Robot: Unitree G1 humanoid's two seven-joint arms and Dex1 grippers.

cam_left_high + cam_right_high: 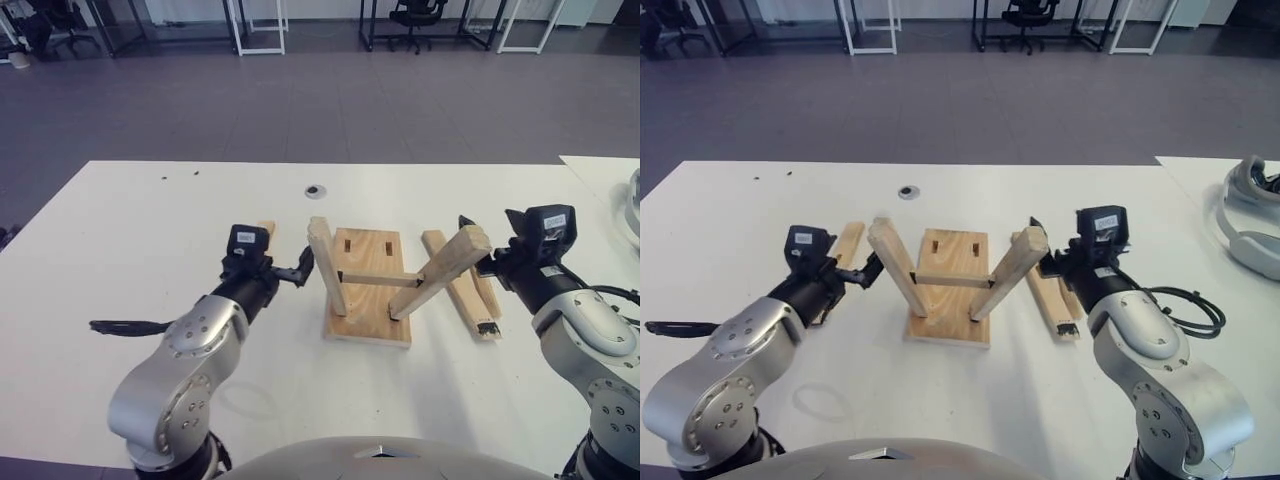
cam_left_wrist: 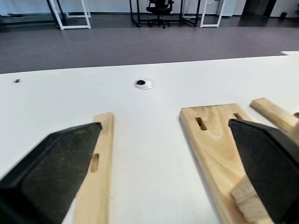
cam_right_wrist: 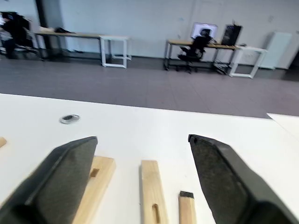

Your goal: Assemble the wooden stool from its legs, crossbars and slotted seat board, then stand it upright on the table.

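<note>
The seat board (image 1: 365, 325) is being seen flat mid-table, with two legs and a crossbar standing in it. The left pincer (image 2: 163, 125) is being held wide open and empty, partly over a loose leg (image 2: 105, 140) whose long axis is pointing away from the robot. The right pincer (image 3: 142, 139), likewise open and empty, is being held above another loose leg (image 3: 152, 196).

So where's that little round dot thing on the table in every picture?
Left eye view: the round disc lies near the table's far edge, beyond the seat board.
Right eye view: same spot, the disc left of centre.
Left wrist view: the disc lies far off, between the fingers.
Right wrist view: the disc lies beyond one finger.
Shared landmark: the table, its far edge just behind the disc.
</note>
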